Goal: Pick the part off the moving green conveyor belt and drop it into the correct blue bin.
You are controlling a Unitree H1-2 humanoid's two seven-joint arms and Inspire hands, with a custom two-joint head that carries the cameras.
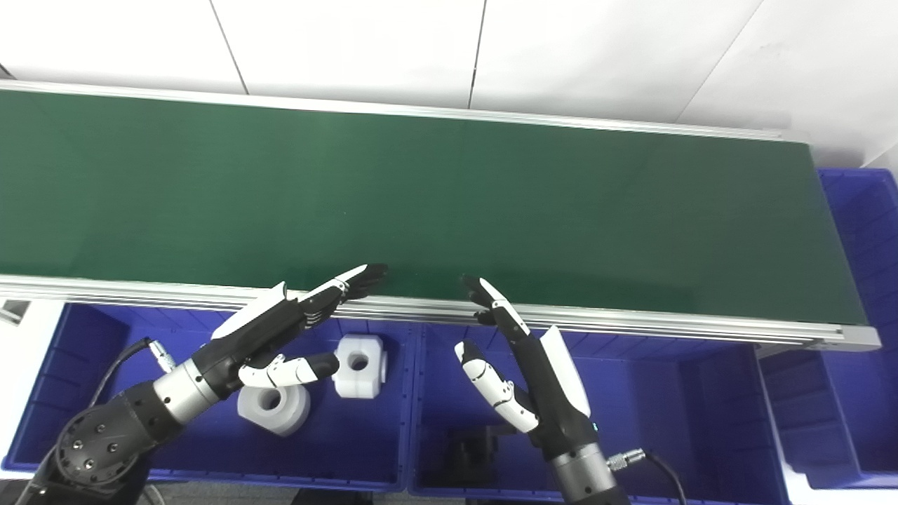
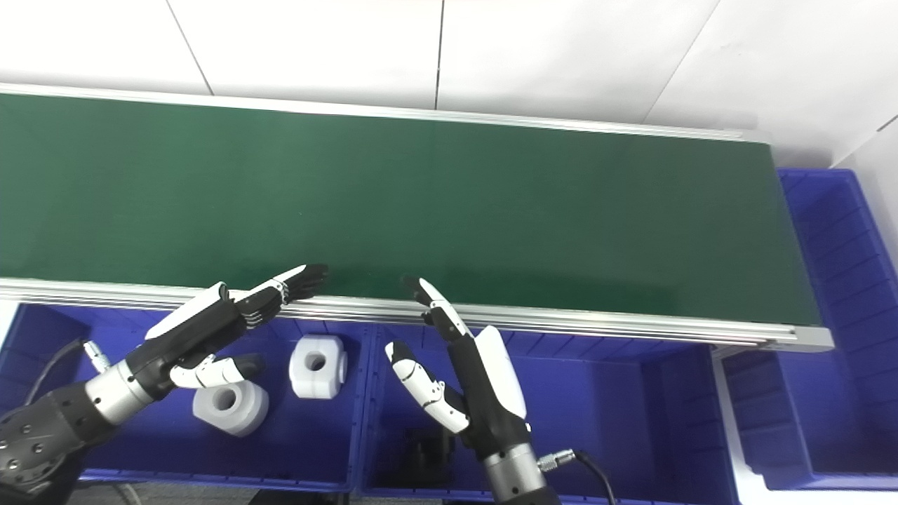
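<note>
While the green belt (image 1: 421, 203) runs bare, both hands wait at its near rail with fingers spread, holding nothing.

The left hand (image 1: 280, 330) hovers over the left blue bin (image 1: 56, 393), where two white parts (image 1: 360, 365) lie; the right hand (image 1: 523, 372) hovers over the middle bin (image 1: 666, 421), which holds a dark part (image 1: 470, 449). No part shows on the belt.

Each robot hand, left robot hand (image 1: 270, 337) and right robot hand (image 1: 530, 379), has black fingers, white finger-segment covers and a white back plate. Silver cylindrical wrists carry metal connectors with black cables. The left forearm (image 1: 98, 438) is black, studded with small screws.
</note>
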